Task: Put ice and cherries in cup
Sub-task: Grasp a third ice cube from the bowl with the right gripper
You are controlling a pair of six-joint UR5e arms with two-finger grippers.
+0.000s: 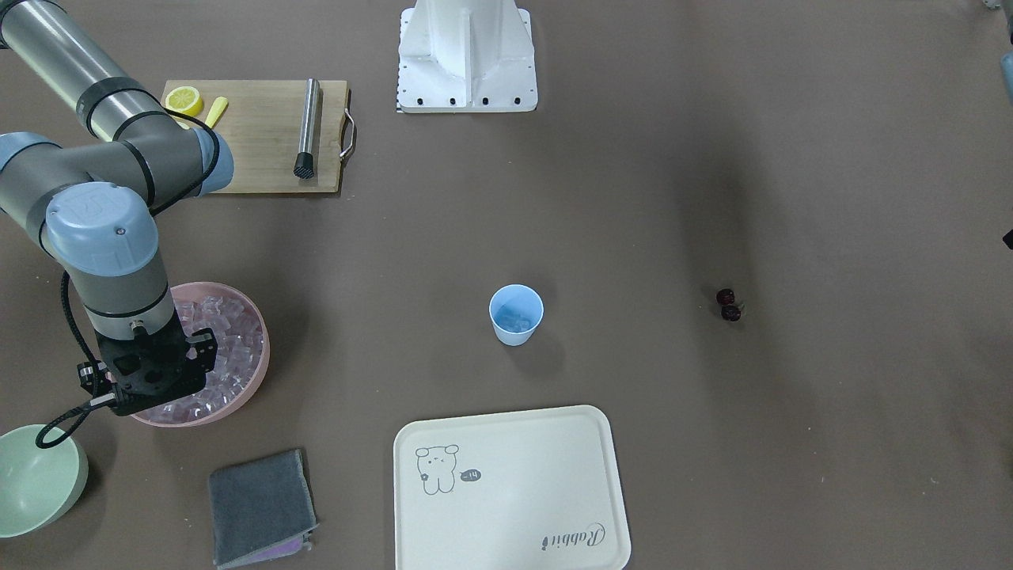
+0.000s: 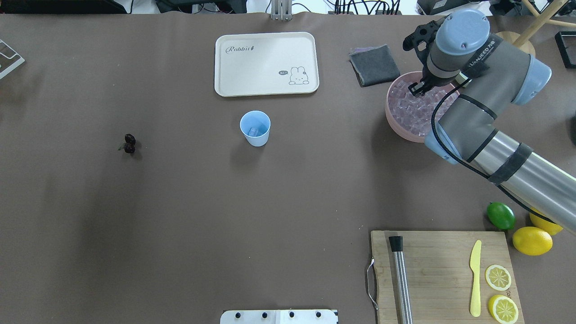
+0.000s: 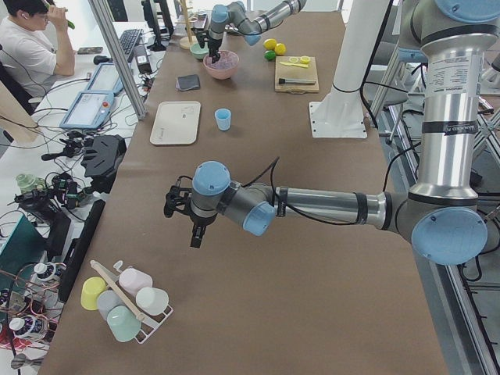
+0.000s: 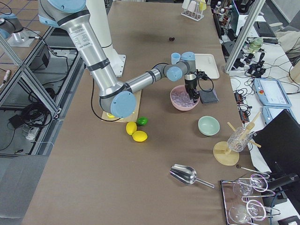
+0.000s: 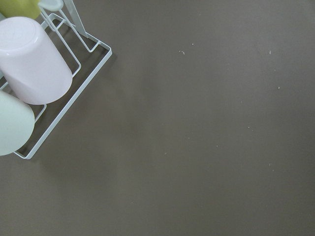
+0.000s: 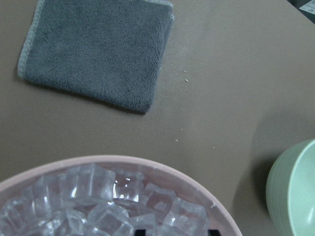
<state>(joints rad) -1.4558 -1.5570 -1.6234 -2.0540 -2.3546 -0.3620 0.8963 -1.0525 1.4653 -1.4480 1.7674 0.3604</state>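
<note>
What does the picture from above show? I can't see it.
The robot's right tool is down over a pink bowl full of ice. A blue cup holding a little ice stands mid-table, with two dark cherries far to its left.

We see a brown tabletop (image 2: 180, 225) carrying the light-blue cup (image 2: 255, 128) near its middle and the cherries (image 2: 129, 143) well apart toward the left arm's side. A cream tray (image 2: 266, 64) lies beyond the cup. On the right arm's side lie a pink bowl (image 2: 389, 112), grey cloth (image 2: 374, 65), pale green bowl (image 1: 32, 483), wooden cutting board (image 2: 441, 270), lime (image 2: 501, 215) and lemons (image 2: 532, 240).
</note>
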